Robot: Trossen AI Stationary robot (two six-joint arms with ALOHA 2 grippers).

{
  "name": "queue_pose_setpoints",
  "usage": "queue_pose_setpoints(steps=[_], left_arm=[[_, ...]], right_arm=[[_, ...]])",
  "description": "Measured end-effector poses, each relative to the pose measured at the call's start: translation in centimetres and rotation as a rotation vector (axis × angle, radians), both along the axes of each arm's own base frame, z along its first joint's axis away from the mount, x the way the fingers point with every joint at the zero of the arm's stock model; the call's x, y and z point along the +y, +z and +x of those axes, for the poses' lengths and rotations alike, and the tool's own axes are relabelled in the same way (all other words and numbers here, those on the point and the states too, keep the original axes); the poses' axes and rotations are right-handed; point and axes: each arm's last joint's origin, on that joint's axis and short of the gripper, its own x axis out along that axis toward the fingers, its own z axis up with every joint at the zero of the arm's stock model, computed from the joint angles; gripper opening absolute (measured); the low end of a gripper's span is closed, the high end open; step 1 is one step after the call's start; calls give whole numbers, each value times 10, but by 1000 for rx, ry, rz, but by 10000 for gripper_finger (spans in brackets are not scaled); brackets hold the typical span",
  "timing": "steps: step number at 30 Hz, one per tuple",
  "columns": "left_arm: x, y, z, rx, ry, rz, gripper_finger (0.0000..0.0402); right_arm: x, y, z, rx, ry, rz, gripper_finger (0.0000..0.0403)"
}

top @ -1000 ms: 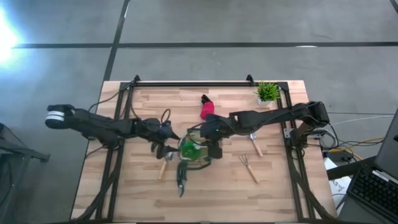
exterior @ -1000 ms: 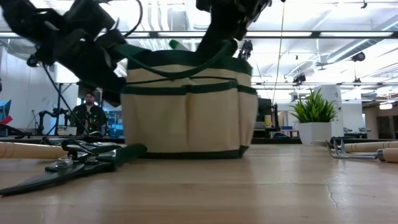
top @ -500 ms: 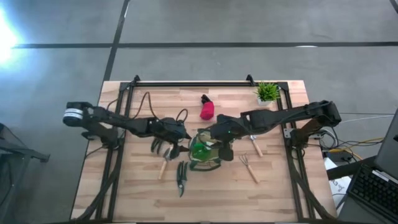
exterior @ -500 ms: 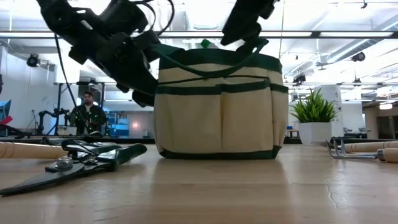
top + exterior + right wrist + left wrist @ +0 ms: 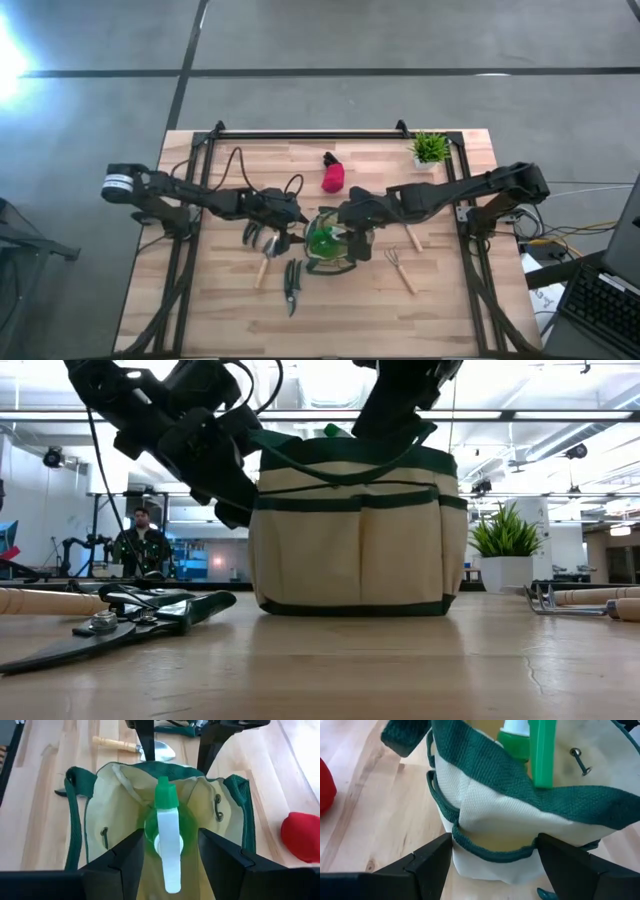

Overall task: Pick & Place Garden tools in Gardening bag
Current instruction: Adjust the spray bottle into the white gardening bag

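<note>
The olive-tan gardening bag [image 5: 335, 264] with a dark green rim stands upright on the table's middle, also in the low view [image 5: 350, 540]. The green spray bottle [image 5: 167, 802] stands inside it. My right gripper [image 5: 346, 231] reaches down into the bag, part open around the bottle. My left gripper [image 5: 294, 238] is open at the bag's left side, its fingers on either side of an outer pocket [image 5: 490, 845]. The silver trowel [image 5: 261, 264], black shears [image 5: 291, 285] and rake [image 5: 400, 268] lie flat on the table. The red-and-black piece [image 5: 332, 177] lies behind the bag. My right gripper has the spray bottle's green body [image 5: 150, 832], just below the white-and-green head, between its two fingers. It comes from above, slanting from the table's right. The bottle stands upright inside the bag. My left gripper stands around the bag's pocket; whether it touches, I cannot tell.
A second wood-handled tool [image 5: 412, 236] lies right of the bag. A small potted plant [image 5: 430, 148] stands at the far right corner. Black frame rails [image 5: 310, 134] run along the table's edges. A person [image 5: 145, 540] shows in the room behind.
The bag with the spray bottle has slid a little toward the table's right edge, staying upright. Both grippers have gone the same way with it. My left arm has reached further in toward the bag's left side. In the last half second things have kept nearly still.
</note>
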Motion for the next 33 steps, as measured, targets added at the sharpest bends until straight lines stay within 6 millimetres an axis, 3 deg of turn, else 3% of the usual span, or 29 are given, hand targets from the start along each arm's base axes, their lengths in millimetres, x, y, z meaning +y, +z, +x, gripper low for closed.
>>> queue_pose_setpoints(steps=[9,18,25,33], left_arm=[[0,0,0,1,0,0,294],[0,0,-1,6,1,-1,293],[0,0,-1,6,0,-1,293],[0,0,-1,5,-2,-2,294]], right_arm=[[1,-11,6,21,7,-6,162],[1,-1,8,-16,50,-37,37],[1,6,10,-35,61,-39,36],[2,29,14,-36,89,-32,36]])
